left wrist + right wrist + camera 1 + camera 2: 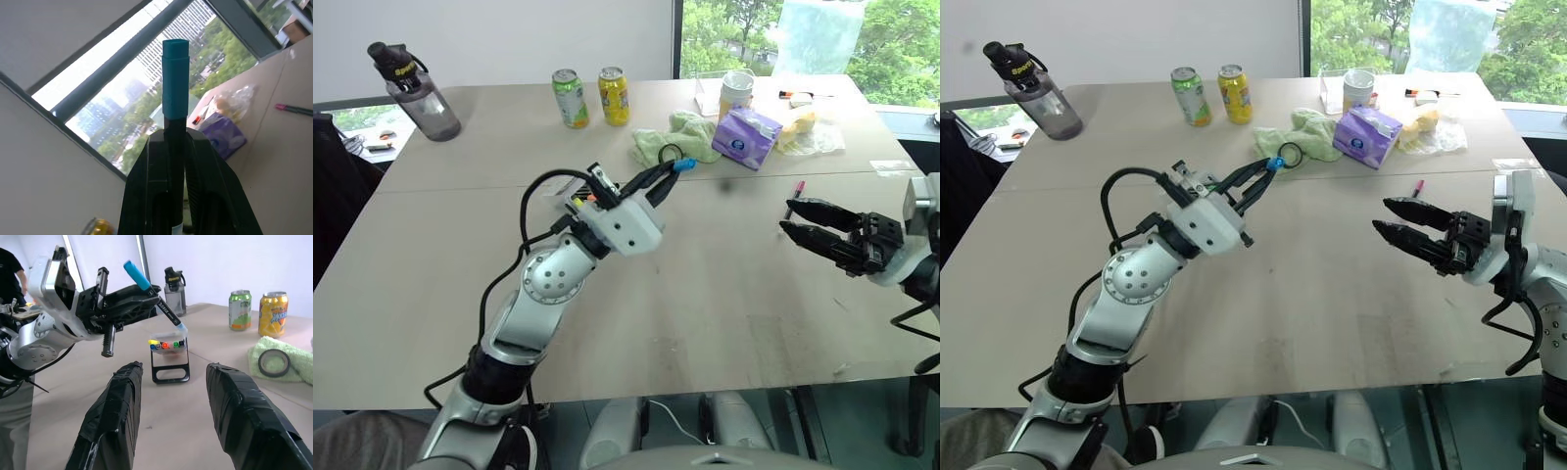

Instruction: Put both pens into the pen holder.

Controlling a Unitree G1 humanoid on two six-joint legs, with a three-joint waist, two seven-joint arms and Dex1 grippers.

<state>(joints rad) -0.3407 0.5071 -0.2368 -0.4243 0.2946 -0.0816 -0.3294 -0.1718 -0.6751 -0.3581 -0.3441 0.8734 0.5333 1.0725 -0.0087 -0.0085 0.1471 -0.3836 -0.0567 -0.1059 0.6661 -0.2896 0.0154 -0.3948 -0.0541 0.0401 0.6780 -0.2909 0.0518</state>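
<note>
Pen holder (169, 360) largely hidden behind left arm in head views, seemingly held coloured markers (166, 344); left pincer (658, 176) clamped blue pen (152, 290); right pincer (800, 221) gaped empty; red-capped pen (794, 194) on counter (724, 294)

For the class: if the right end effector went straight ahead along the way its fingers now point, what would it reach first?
Probably the pen holder, which stands between the right end effector's open fingers in its wrist view. The left end effector, gripping the blue pen, sits higher and looks off that line, though depth is unclear.
</note>
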